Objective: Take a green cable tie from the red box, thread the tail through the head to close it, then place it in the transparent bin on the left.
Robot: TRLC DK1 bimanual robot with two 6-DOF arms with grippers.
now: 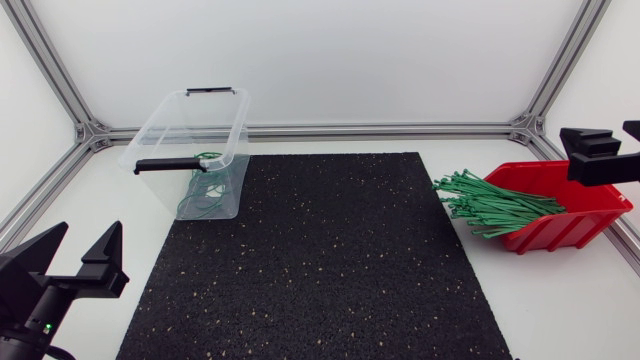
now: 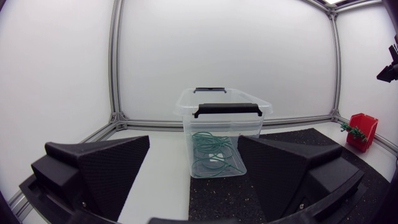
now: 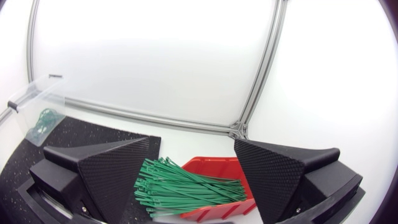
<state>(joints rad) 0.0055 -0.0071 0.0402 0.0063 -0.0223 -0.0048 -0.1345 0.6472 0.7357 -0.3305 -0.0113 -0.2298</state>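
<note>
The red box (image 1: 570,215) lies tipped at the table's right, and a bundle of straight green cable ties (image 1: 490,205) spills out of it toward the black mat. At the back left stands the transparent bin (image 1: 190,135) with black handles, holding several closed green tie loops (image 1: 205,190). My left gripper (image 1: 75,258) is open and empty at the front left corner, facing the bin (image 2: 221,118). My right gripper (image 1: 612,138) hovers open and empty above the red box (image 3: 214,167), with the ties (image 3: 180,186) below and between its fingers.
A black speckled mat (image 1: 320,260) covers the middle of the white table. Aluminium frame rails (image 1: 380,128) run along the back and side edges. The bin's near end stands at the mat's left edge.
</note>
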